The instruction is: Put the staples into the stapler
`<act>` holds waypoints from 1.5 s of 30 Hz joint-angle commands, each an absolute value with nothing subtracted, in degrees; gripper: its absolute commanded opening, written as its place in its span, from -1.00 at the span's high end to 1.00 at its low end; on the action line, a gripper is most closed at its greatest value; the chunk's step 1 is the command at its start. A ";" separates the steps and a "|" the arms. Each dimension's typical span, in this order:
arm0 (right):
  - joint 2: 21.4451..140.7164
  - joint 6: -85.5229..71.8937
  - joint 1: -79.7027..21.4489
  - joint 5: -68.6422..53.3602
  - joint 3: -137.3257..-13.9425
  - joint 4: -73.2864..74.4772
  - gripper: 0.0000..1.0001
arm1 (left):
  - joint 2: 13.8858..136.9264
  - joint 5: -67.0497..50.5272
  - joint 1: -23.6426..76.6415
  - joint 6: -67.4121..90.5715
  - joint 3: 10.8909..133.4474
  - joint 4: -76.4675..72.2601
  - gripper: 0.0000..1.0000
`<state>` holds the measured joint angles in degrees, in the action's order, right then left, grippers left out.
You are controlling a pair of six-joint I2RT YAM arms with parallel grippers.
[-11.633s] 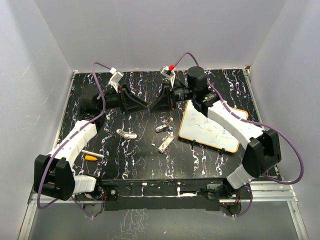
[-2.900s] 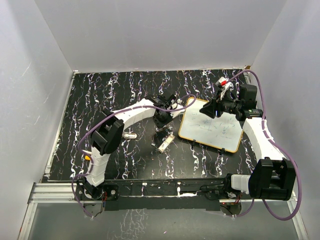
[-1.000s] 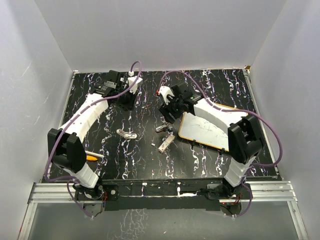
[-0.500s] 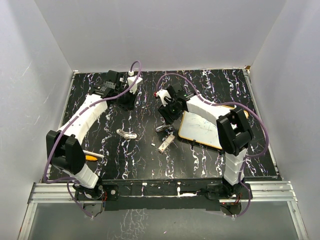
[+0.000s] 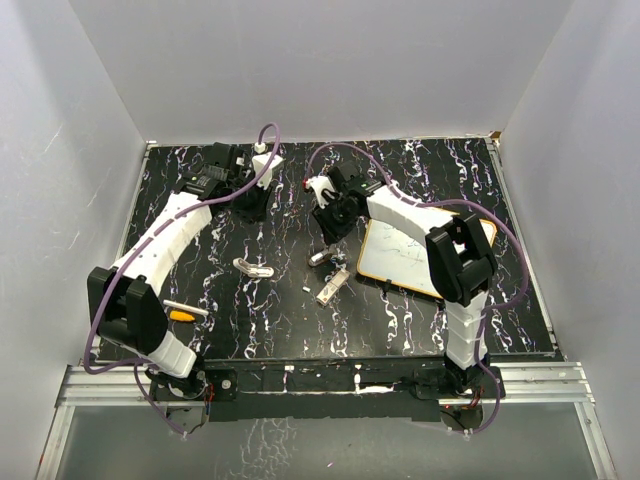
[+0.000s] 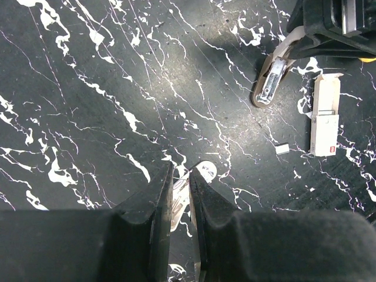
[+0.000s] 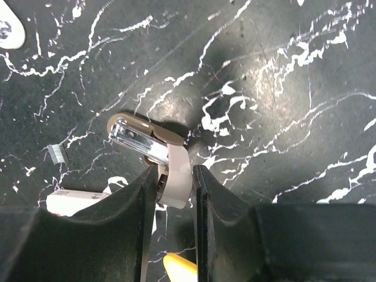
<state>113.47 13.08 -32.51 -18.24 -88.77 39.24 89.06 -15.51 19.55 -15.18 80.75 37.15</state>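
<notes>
Black, white-veined tabletop (image 5: 260, 320) lay under both arms, with grey walls around it. The right gripper (image 7: 173, 173) straddled the rear end of the stapler (image 7: 147, 144), a tan one lying hinged open with its metal magazine bared beyond the fingertips. Both fingers looked pressed to its sides, so I judged it clenched on the stapler, though how firmly was unclear. The staples (image 6: 326, 117), a cream box, lay on the table just beside one finger of that gripper, with a small loose strip (image 7: 57, 154) a little farther out. The left gripper (image 6: 179, 170) hung above the table, pinched shut and holding nothing, well apart from both.

By my reading, the step in hand was securing the stapler. The next move would call for keeping it steady with the magazine open while the left gripper goes for the staples. A second, white stapler (image 5: 252, 268) lay below the left gripper's tips. A whiteboard (image 5: 415, 255) sat near the right gripper on its far side. Neither blocked the box, but the right arm itself crowded the approach.
</notes>
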 commanded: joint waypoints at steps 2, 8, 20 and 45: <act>115.30 12.22 -34.72 -21.90 -93.24 39.46 0.45 | 85.73 -16.59 18.99 -15.64 79.92 36.92 1.00; 117.35 12.02 -36.30 -25.26 -95.88 40.74 0.49 | 85.59 -16.66 19.03 -15.81 79.37 36.88 1.00; 116.36 10.38 -36.86 -29.44 -92.82 37.81 0.44 | 84.84 -17.39 19.00 -16.04 78.28 36.09 1.00; 109.86 13.62 -32.70 -31.29 -93.23 37.24 -0.28 | 86.62 -16.25 28.65 -11.14 73.08 33.51 1.00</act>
